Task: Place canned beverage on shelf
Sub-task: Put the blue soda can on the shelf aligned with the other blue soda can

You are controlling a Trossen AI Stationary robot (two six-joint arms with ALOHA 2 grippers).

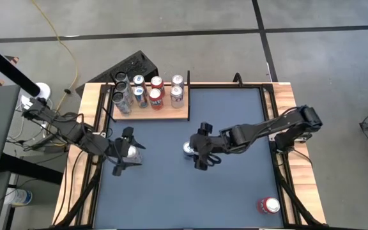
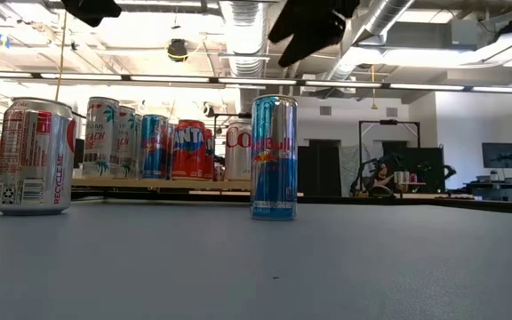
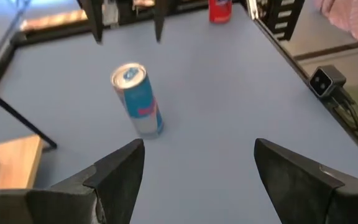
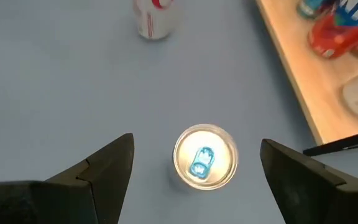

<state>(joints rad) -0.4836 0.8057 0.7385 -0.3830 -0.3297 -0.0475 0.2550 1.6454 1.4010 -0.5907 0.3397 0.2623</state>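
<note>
A slim blue-and-silver can (image 1: 188, 149) is being left upright on the blue table (image 1: 235, 121), near its middle and well apart from the shelf (image 1: 171, 115), which is being kept at the far left part of the tabletop. The right gripper (image 1: 201, 152) is being held directly above this can, its fingers (image 4: 98, 171) being spread wide to either side of the can's top (image 4: 205, 156) without touching it; nothing is being gripped. The left gripper (image 1: 123, 156) is being held over the table's left side, above a white-and-red can (image 1: 131, 151), its fingers (image 3: 114, 174) also being kept apart with nothing clamped between them. The shelf is being occupied by two rows of upright cans (image 1: 156, 91), among them red, blue and silver ones. A further red can (image 1: 268, 205) is being left upright near the table's front right corner.
</note>
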